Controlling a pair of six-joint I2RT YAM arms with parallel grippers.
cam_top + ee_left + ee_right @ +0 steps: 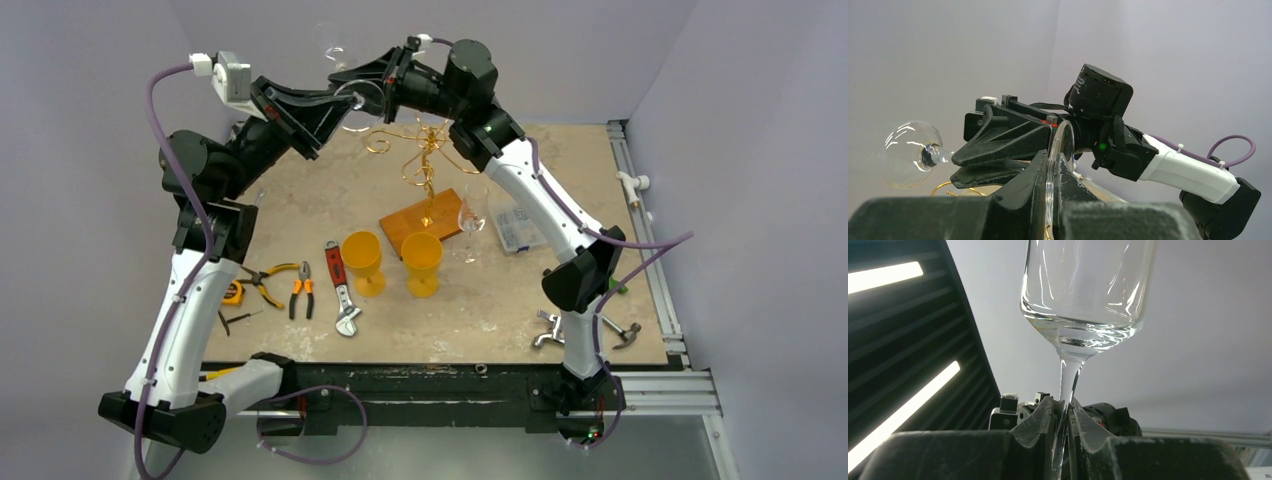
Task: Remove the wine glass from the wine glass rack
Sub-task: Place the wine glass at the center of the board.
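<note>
High above the table's back, both grippers hold one clear wine glass (330,45). My right gripper (350,78) is shut on its stem (1066,385), just below the bowl (1088,290). My left gripper (335,110) is shut on the rim of the glass's round foot (1062,145), which stands edge-on between the jaws. In the left wrist view the bowl (910,152) sticks out past the right gripper's fingers (998,145). The wine glass rack (425,160), golden wire on a wooden base (425,222), stands below and to the right of the glass.
A second wine glass (470,225) stands on the table by the rack's base. Two yellow goblets (362,258) (422,262) stand in front of it. Pliers (300,290), a wrench (342,290) and a tape measure (233,292) lie left. A clear box (515,228) and a hammer (625,335) lie right.
</note>
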